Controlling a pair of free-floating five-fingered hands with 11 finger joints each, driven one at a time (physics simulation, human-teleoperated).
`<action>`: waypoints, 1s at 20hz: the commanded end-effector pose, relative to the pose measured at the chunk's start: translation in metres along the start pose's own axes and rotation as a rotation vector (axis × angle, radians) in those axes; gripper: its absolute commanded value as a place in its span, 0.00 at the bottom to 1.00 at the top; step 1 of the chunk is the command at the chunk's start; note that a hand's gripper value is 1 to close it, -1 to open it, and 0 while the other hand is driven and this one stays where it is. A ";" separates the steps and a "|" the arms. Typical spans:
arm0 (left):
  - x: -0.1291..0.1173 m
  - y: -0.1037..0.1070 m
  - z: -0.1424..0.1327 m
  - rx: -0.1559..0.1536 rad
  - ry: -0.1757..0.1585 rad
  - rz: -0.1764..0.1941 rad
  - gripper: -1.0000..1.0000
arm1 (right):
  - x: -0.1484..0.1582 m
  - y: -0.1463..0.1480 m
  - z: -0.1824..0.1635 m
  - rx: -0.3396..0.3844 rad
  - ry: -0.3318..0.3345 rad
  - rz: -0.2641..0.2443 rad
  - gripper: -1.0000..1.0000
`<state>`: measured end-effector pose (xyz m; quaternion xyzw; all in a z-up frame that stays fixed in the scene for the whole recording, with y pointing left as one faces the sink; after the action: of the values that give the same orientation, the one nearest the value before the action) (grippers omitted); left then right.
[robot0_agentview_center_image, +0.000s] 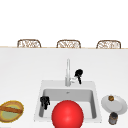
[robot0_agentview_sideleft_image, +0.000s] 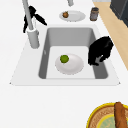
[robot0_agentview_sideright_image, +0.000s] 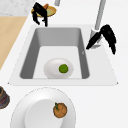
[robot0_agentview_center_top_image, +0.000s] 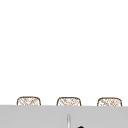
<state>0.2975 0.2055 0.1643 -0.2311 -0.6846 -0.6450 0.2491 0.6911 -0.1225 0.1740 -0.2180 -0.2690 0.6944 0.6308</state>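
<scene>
Overhead, white counter (robot0_agentview_center_image: 22, 75), three wicker chairs (robot0_agentview_center_image: 68, 44) behind; both robot hands (robot0_agentview_center_image: 79, 74) released.

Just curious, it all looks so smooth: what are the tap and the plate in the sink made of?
The tap looks like brushed metal: grey, with a dull sheen. The plate looks like glazed white ceramic, plain and smooth, though plastic would look alike here.

Two robot hands: the left robot hand (robot0_agentview_center_image: 45, 101) over the sink (robot0_agentview_center_image: 40, 100), the right robot hand (robot0_agentview_center_image: 79, 74) beside the faucet (robot0_agentview_center_image: 67, 72). Three wicker chairs (robot0_agentview_center_image: 29, 43) behind the sink. Two white plates: one in the sink (robot0_agentview_sideleft_image: 71, 66), one on the table (robot0_agentview_center_image: 120, 106) right of it. One lime (robot0_agentview_sideleft_image: 64, 59), one jar (robot0_agentview_center_image: 113, 118), one yellow-rimmed plate.
</scene>
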 end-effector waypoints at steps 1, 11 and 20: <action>0.000 0.000 0.000 0.000 0.000 0.000 0.50 | -0.002 -0.007 -0.020 0.092 0.007 0.003 0.00; 0.000 0.000 0.000 0.000 0.000 0.000 0.50 | 0.018 -0.014 -0.019 0.305 0.034 -0.005 1.00; 0.000 0.000 0.000 0.000 0.000 0.000 0.50 | 0.039 -0.035 -0.011 0.381 0.172 0.035 1.00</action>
<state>0.2975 0.2055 0.1643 -0.2311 -0.6846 -0.6450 0.2491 0.7085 -0.1034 0.1701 -0.1669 -0.0678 0.7197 0.6705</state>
